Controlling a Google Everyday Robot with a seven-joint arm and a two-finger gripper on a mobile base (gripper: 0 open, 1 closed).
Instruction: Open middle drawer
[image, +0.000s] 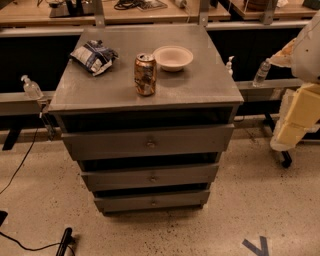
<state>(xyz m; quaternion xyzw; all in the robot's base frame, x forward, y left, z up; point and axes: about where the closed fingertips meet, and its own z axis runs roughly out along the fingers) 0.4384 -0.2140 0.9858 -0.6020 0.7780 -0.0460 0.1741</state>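
The grey metal cabinet (150, 90) stands in the middle of the view with three drawer fronts facing me. The middle drawer (115, 179) is the mid-sized front, with a small round knob (153, 178) at its centre. It sits between the taller top drawer (100, 144) and the narrowest bottom drawer (120, 202). A dark gap shows above each front. My gripper (295, 117), cream-coloured under the white arm, hangs at the right edge of the view. It is well right of the cabinet, about level with the top drawer, and touches nothing.
On the cabinet top stand a can (145, 74), a white bowl (173, 57) and a crumpled chip bag (93, 56). Small bottles (261, 72) sit on the rails behind. A black cable and a black object (63, 242) lie on the floor at the left. A blue tape mark (257, 246) is at the bottom right.
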